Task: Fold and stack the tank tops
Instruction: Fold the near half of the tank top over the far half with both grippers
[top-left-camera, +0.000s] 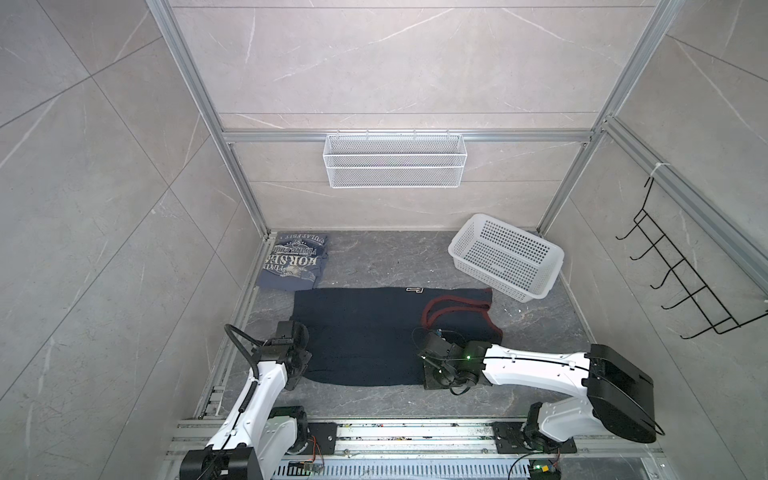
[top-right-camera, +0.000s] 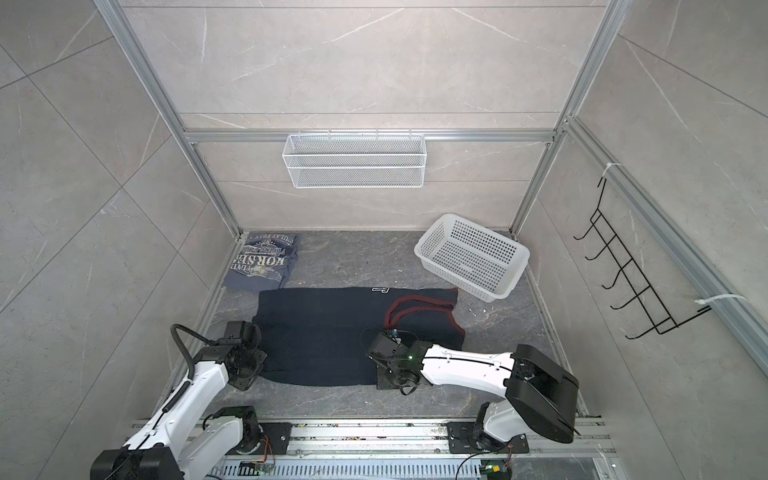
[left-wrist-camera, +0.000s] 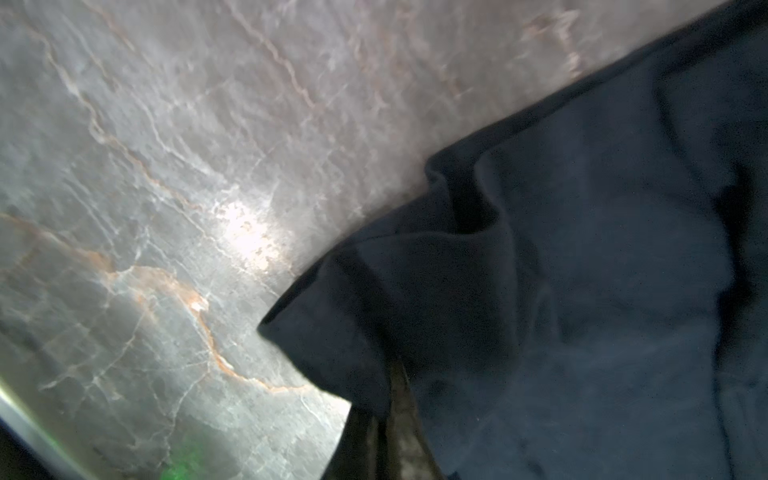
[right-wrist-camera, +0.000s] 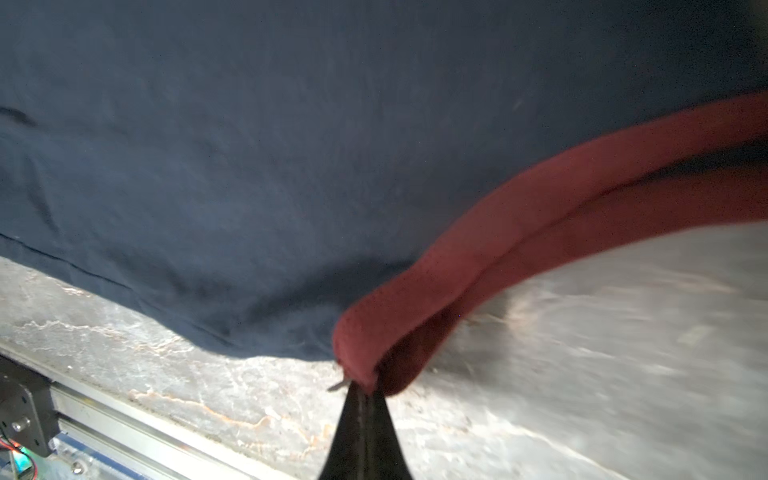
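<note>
A dark grey marbled tabletop (top-left-camera: 374, 257) lies between pale tiled walls (top-left-camera: 83, 208). The left gripper (left-wrist-camera: 397, 374) is pinched tight on the near-left corner of the navy tank top (top-left-camera: 357, 332), with cloth bunched at its tips. The right gripper (right-wrist-camera: 363, 388) is clamped on the maroon trim (right-wrist-camera: 519, 232) at the top's near-right side. The navy top lies spread across the middle of the table. Just beyond its far-left corner rests the folded slate-blue tank top (top-left-camera: 293, 266), lettering up. A white perforated basket (top-left-camera: 505, 255) stands at far right, and a wire mesh basket (top-left-camera: 395, 162) hangs on the back rail.
</note>
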